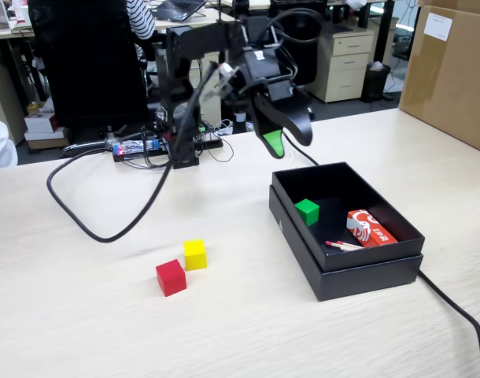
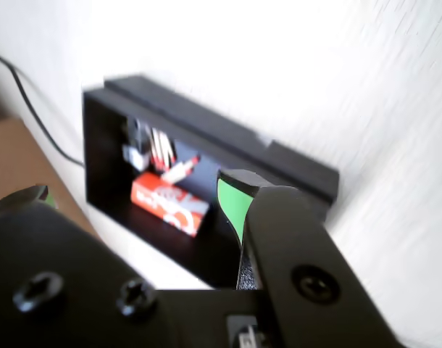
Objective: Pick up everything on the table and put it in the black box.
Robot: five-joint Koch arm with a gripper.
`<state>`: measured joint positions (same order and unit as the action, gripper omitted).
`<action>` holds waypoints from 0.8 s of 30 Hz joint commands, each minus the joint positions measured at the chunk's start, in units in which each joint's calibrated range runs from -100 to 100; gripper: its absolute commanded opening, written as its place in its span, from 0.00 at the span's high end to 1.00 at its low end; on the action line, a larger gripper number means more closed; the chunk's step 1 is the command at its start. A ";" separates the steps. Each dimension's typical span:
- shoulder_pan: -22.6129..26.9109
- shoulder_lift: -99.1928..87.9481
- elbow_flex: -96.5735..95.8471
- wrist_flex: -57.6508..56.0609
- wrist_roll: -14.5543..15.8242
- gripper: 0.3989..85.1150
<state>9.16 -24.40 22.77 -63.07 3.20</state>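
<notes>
From the fixed view I see my gripper [image 1: 286,138] hanging in the air above the back edge of the black box [image 1: 366,272], carrying nothing. Its jaws stand apart: the wrist view shows the green-padded tip to the right and the other tip far over at the left edge, with empty space between them. The green cube [image 1: 307,211] sits inside the box, near its left wall as the fixed view shows it. Also in the box lie a red-and-white packet [image 1: 369,228] and, just beside it, a thin stick [image 1: 342,246] with a red tip. In the wrist view the packet [image 2: 170,204] shows blurred on the box floor; the green cube I cannot make out there. The red cube [image 1: 171,277] and yellow cube [image 1: 195,254] rest on the table [image 1: 83,315], well left of the box, close together, nearly touching at a corner. A brown carton [image 1: 452,71] stands at the far right edge.
</notes>
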 commanded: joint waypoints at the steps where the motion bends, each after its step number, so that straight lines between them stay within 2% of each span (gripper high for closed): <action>1: -4.49 -5.03 -0.02 -0.22 -3.66 0.46; 7: -9.96 0.02 -6.55 0.65 -6.11 0.44; 13: -13.28 11.03 -7.63 1.42 -7.23 0.44; 24: -14.60 22.51 -6.09 3.93 -7.77 0.44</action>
<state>-5.10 -2.01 13.10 -60.67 -4.32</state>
